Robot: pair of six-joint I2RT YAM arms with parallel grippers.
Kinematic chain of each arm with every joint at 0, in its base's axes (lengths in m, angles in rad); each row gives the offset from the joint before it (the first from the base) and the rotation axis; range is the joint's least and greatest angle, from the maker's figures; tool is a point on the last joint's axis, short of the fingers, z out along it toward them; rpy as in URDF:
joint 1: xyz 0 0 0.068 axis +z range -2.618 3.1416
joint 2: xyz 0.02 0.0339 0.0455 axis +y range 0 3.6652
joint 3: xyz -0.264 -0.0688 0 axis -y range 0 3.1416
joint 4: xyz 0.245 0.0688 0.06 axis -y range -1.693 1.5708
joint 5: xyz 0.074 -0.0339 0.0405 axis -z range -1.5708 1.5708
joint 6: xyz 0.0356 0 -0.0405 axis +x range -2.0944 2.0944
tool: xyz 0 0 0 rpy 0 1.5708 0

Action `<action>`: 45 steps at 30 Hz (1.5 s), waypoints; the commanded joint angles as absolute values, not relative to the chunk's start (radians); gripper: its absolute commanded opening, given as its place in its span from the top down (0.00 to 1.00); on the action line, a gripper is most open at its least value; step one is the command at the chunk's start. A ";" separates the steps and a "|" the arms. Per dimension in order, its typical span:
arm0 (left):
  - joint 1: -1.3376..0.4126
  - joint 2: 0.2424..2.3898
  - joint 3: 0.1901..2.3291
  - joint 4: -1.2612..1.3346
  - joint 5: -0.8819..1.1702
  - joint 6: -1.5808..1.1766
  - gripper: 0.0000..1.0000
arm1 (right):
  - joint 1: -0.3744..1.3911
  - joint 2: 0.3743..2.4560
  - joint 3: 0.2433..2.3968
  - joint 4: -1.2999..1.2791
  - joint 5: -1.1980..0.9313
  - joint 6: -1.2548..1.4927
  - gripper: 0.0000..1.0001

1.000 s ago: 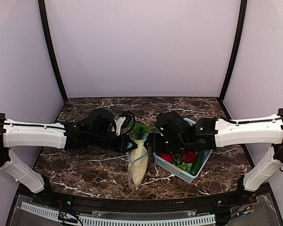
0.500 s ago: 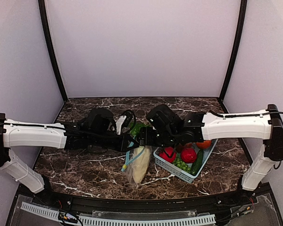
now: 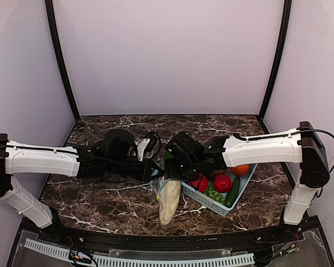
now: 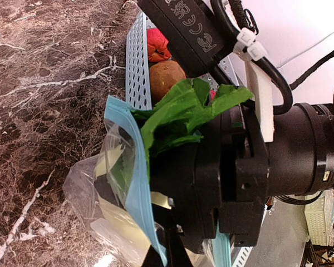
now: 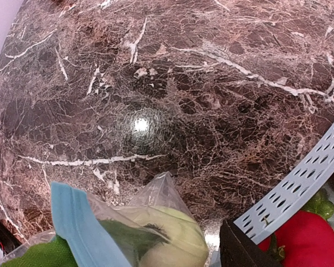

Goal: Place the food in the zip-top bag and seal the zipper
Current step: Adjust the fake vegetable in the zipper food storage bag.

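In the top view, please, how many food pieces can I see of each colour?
Cream-white: 1, the vegetable in the zip-top bag
Red pieces in the basket: 2
Orange piece: 1
Green pieces: 2
Total: 6

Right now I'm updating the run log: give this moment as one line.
left hand holds zip-top bag mouth | right hand at vegetable leaves, grip unclear | vegetable mostly bagged | zipper open | basket holds other food
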State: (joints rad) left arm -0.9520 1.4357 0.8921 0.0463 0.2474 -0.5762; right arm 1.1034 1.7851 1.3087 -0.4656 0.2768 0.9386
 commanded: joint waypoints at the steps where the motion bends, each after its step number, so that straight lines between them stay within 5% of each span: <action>1: -0.951 1.413 0.875 0.107 0.250 -0.560 0.99 | 1.086 1.812 1.284 -0.483 0.256 0.929 0.30; 15: -0.939 1.446 0.865 0.021 0.179 -0.638 0.99 | 1.080 1.586 1.212 -0.399 0.142 0.809 0.10; 45: -0.939 1.444 0.876 0.015 0.166 -0.622 0.99 | 1.083 1.794 1.281 -0.575 0.202 0.942 0.28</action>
